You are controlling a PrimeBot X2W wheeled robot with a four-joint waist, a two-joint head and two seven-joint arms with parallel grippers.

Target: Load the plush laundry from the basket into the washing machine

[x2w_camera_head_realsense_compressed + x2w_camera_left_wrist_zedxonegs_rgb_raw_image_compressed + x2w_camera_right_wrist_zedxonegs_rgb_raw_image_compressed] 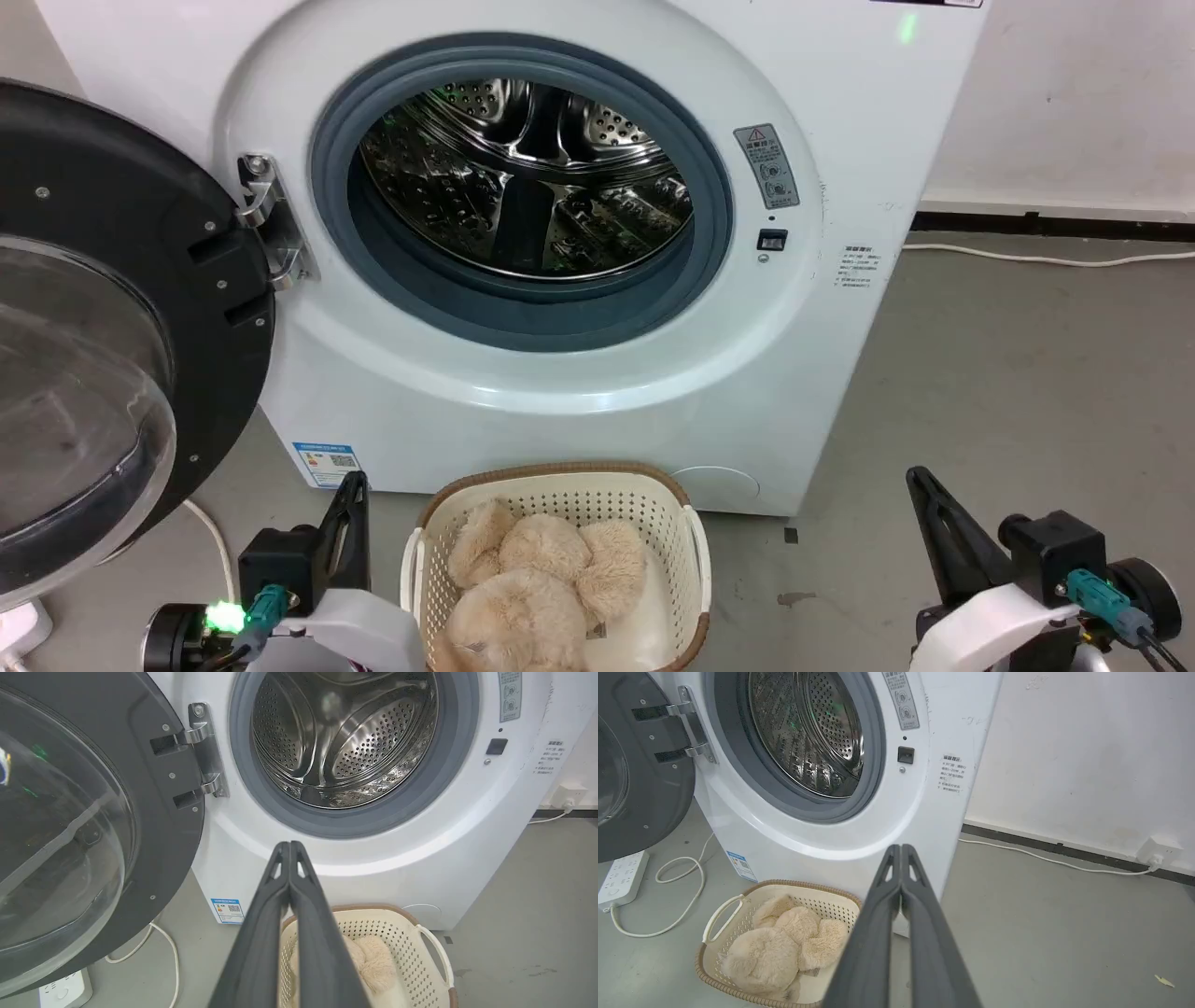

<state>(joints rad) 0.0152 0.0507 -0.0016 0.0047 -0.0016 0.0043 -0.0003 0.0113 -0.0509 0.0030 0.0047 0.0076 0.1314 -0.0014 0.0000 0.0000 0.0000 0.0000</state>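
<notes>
Left pincer [289, 848] and right pincer [901, 851] each have fingers [261, 942] pressed together, holding nothing. Between them on the floor [1008, 392], the basket [597, 504], near rim cut off, holds the plush laundry [537, 579], just before the washing machine [560, 392], its door [215, 280] open.

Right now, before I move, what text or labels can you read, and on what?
No text reads clearly enough to quote.
Grey warning sticker beside the washing machine opening: triangle sign, wording too small.
Printed block on its front right: blurred.
Blue sticker at lower left: QR code, print too small.
</notes>
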